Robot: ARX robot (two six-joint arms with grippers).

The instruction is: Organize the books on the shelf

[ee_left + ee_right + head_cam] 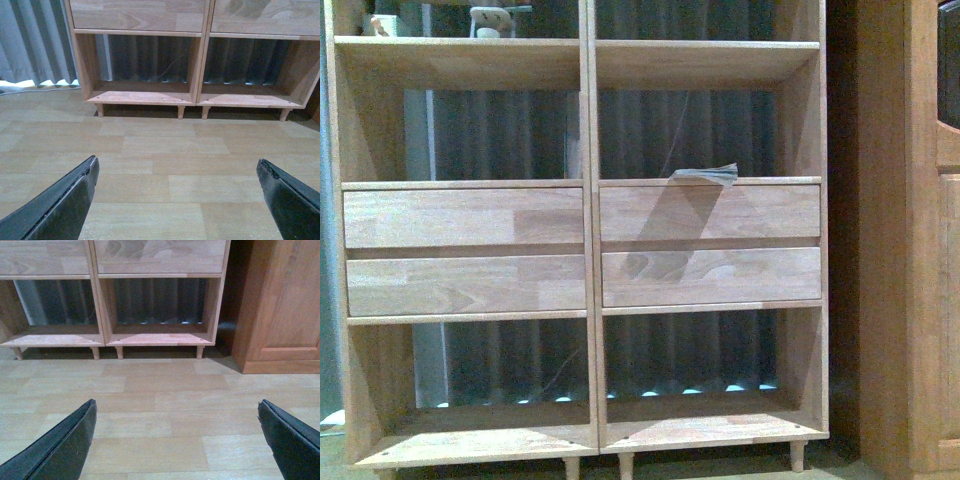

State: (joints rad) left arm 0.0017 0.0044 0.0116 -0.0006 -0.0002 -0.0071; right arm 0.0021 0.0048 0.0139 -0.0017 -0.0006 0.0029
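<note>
The book [705, 175] is seen in the front view lying on the shelf [470, 215], on the board at 12 o'clock of the upper right drawer [710, 212]. One grey corner is curled up and its edge reaches the board's front lip. The left jaws are spread wide apart, with only the wood-pattern floor [160, 150] seen between them. The right jaws are likewise held wide open over the floor. Both pairs are pointed at the shelf's bottom cubbies, low down and well apart from the book. A darker cabinet [920, 250] stands at 3 o'clock of the shelf.
</note>
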